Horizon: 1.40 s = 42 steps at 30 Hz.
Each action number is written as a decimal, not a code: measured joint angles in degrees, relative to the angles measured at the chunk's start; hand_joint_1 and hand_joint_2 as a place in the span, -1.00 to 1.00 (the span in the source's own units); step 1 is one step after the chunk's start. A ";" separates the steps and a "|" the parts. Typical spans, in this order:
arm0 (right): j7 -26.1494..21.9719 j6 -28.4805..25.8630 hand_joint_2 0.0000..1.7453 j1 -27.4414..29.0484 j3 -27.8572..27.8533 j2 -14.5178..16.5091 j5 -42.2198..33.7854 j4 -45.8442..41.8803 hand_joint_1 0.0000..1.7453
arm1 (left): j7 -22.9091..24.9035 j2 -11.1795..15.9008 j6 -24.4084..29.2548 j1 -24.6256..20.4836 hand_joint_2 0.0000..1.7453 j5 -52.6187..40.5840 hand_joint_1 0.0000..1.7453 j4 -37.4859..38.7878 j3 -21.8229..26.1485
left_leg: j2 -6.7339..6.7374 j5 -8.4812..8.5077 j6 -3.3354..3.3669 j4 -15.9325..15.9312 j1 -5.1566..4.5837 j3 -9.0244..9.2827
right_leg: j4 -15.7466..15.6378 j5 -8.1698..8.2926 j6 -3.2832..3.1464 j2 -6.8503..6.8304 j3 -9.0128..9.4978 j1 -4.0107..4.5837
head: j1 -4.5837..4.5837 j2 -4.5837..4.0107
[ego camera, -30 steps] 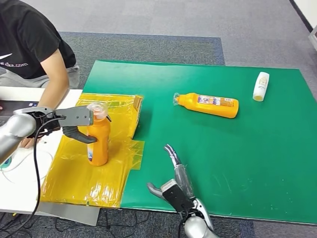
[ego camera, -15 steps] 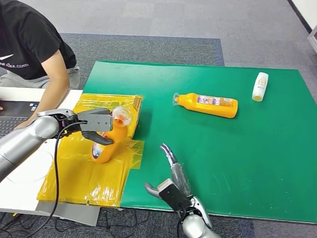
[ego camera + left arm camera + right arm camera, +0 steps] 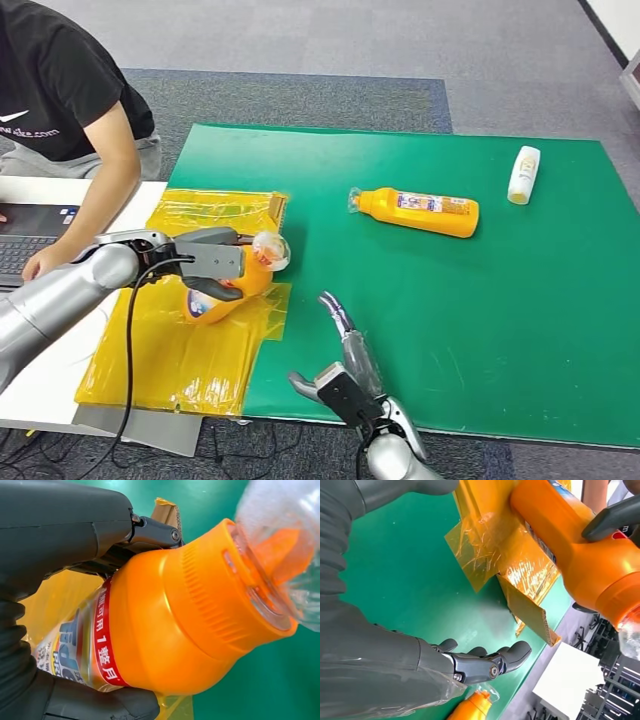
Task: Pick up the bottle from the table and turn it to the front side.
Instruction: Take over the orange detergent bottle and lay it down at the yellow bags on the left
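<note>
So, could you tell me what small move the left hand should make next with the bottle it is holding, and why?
Probably keep rotating the wrist. The left hand grips the orange bottle tilted, cap toward the green mat, above the yellow sheet; its label shows in the left wrist view. The right hand waits open.

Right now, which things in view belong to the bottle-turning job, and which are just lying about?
Part of the job:
- orange plastic bottle with clear cap, tilted, gripped by the left hand
- right hand, holding nothing, low over the green mat

Lying about:
- second orange bottle, on its side on the mat
- small white bottle
- yellow plastic sheet
- person's arm at the white table
</note>
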 joint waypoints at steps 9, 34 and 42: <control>0.19 -0.01 1.00 -0.01 0.05 0.00 0.08 0.08 -1.00 | -0.20 -1.00 2.69 2.92 1.00 -1.03 1.00 0.81 0.16 | 0.00 0.02 -0.02 0.00 0.00 -0.01 | 0.01 0.01 -0.01 0.01 -0.02 0.01 | 0.01 0.00; 0.29 -0.06 1.00 0.21 0.05 0.00 0.11 0.39 -1.00 | -0.59 -6.30 11.45 10.15 1.00 -8.35 0.96 6.01 9.59 | 0.01 0.03 -0.02 0.00 0.00 -0.04 | 0.01 0.01 -0.01 0.00 -0.07 0.00 | 0.00 0.00; 0.24 -0.04 1.00 0.23 0.05 0.00 0.09 0.39 -1.00 | -1.10 -9.14 13.02 11.35 1.00 -10.22 0.83 7.63 12.41 | 0.00 0.04 0.00 0.00 0.00 -0.05 | 0.01 0.01 0.00 -0.02 -0.06 0.00 | 0.01 0.00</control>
